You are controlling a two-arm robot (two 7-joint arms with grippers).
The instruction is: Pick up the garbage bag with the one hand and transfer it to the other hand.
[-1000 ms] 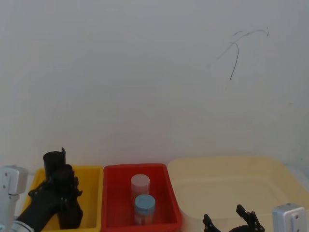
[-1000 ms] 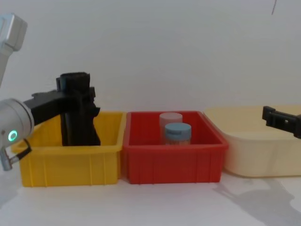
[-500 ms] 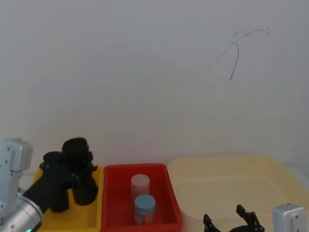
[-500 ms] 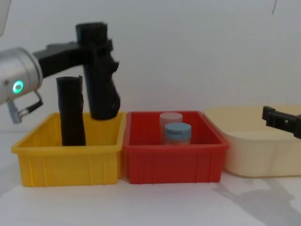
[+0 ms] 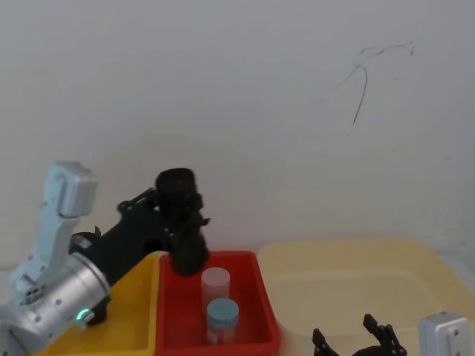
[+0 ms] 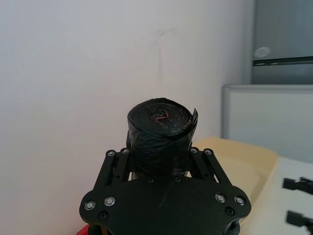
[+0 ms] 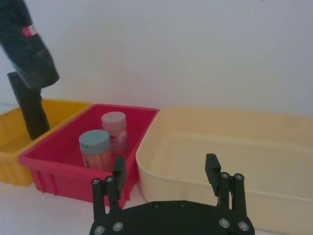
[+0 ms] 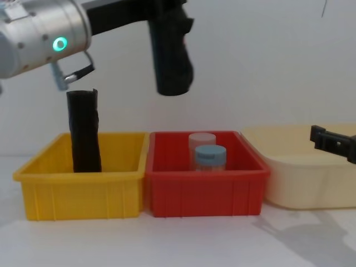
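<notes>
Plain white wall [image 8: 250, 61] behind. Slim black roll [image 8: 84, 130] stands upright in yellow bin [image 8: 78, 194], left of the bag and well below it, not touching. Right gripper [image 7: 165, 168] low over cream tub [image 8: 300, 186], fingers spread wide, empty. Garbage bag [image 8: 171, 55]: wide black roll, crinkled lumpy sides, loose flap at top, near upright. Clamped between left gripper [image 6: 157, 159] fingers, in air above left end of red bin [image 8: 203, 194]. Red bin holds pink-lidded jar [image 8: 201, 139] and blue-lidded jar [image 8: 210, 157], side by side.

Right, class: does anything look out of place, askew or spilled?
Nothing spilled. The garbage bag hangs tilted in the left gripper above the red bin, a loose flap at its top; the right gripper sits open near the cream tub.
</notes>
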